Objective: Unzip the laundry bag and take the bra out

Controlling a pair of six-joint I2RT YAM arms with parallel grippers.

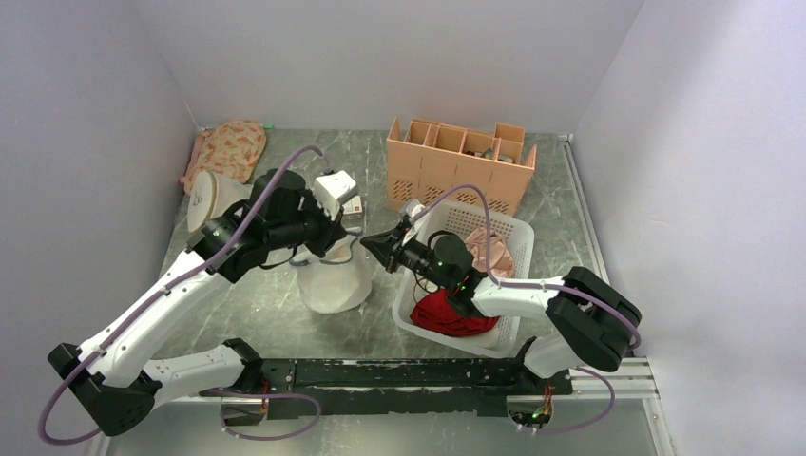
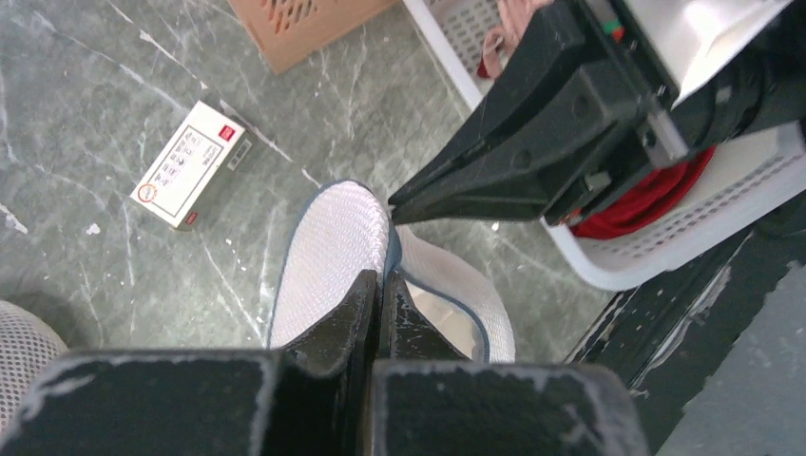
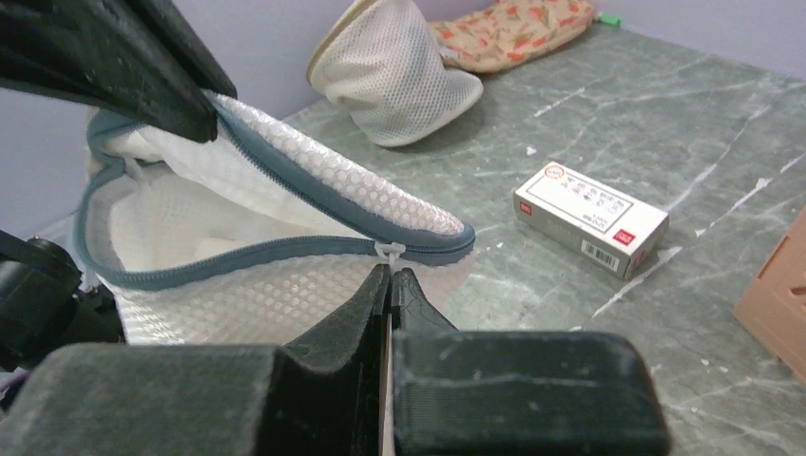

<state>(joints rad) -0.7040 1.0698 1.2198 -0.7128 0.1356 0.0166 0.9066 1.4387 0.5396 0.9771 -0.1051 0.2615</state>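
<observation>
The white mesh laundry bag stands on the table between the arms, its grey zipper partly open. My left gripper is shut on the bag's rim and holds it up; its fingers show at the top left of the right wrist view. My right gripper is shut on the white zipper pull at the closed end of the zipper; its fingers reach in from the right in the left wrist view. The bra is not visible; the bag's inside shows only pale fabric.
A white basket at the right holds a red garment and a pink one. A peach organizer stands behind. A small box lies near the bag. A second cream mesh bag and a patterned pouch lie at the back left.
</observation>
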